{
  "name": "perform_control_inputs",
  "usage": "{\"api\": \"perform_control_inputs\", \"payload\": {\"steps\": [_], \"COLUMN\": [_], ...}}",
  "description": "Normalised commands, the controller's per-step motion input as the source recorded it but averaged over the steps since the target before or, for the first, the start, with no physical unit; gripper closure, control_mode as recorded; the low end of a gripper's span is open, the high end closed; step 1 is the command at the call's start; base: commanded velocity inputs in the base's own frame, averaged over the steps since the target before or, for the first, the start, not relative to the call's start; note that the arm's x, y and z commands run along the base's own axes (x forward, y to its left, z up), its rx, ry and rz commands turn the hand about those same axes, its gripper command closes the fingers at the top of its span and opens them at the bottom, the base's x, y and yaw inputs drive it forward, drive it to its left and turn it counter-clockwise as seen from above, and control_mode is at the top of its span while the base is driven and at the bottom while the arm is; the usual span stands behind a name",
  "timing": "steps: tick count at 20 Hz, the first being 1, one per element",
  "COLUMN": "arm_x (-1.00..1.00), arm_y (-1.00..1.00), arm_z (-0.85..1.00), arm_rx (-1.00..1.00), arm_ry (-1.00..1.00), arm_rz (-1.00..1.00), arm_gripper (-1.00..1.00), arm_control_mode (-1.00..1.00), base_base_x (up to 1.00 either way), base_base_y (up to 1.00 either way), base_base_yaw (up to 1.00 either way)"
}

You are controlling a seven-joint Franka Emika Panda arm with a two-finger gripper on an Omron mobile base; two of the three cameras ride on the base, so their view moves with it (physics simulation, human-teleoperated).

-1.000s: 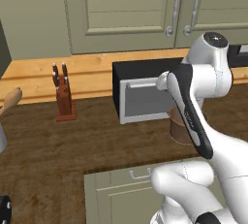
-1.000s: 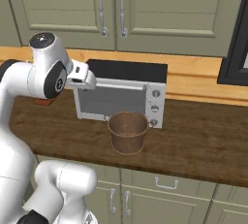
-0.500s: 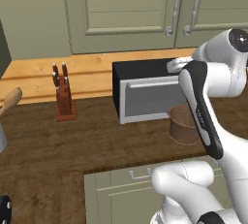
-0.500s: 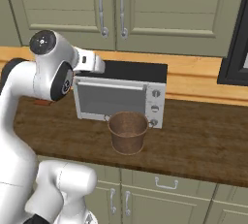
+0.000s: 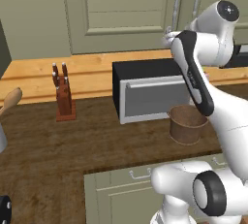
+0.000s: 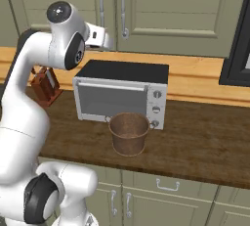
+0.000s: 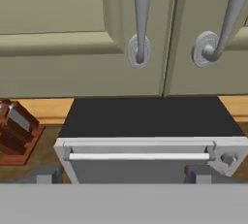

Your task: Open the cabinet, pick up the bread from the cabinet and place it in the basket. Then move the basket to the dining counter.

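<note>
The cabinet (image 5: 126, 9) (image 6: 171, 5) (image 7: 58, 14) hangs above the counter with both doors shut, so the bread is hidden. Its two long curved handles (image 5: 174, 0) (image 6: 102, 0) (image 7: 140, 19) meet at the door seam. My gripper (image 5: 167, 36) (image 6: 110, 41) (image 7: 122, 174) is open and empty. It is raised above the toaster oven, just below the handles' lower ends and short of the doors. The brown basket (image 5: 187, 123) (image 6: 129, 133) stands upright on the dark wood counter in front of the toaster oven. The dining counter is out of view.
A black and silver toaster oven (image 5: 150, 94) (image 6: 122, 93) (image 7: 145, 131) sits below my hand. A knife block (image 5: 63, 94) (image 6: 46, 85) (image 7: 14, 131) stands to its left. A wooden utensil (image 5: 9, 102) pokes in at the far left. A dark frame (image 6: 237, 39) rises at the right.
My arm has lifted the hand from in front of the toaster oven to above it, close under the cabinet handles. The gripper stays open and the basket has not moved.
</note>
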Motion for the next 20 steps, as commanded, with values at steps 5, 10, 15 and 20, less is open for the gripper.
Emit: {"api": "perform_control_inputs", "payload": {"steps": [5,10,15,20], "arm_x": [0.56,0.06,0.01,0.55], "arm_y": [-0.07,0.02,0.03,-0.03], "arm_z": [0.45,0.3,-0.04,-0.14], "arm_rx": [0.03,0.0,0.0,0.0], "arm_ry": [0.08,-0.01,-0.1,-0.12], "arm_rz": [0.0,0.0,0.0,0.0], "arm_gripper": [-1.0,-1.0,-1.0,-1.0], "arm_control_mode": [-1.0,-1.0,-1.0,-1.0], "base_base_x": [0.0,0.0,0.0,0.0], "base_base_y": [0.0,0.0,0.0,0.0], "base_base_yaw": [0.0,0.0,0.0,0.0]}}
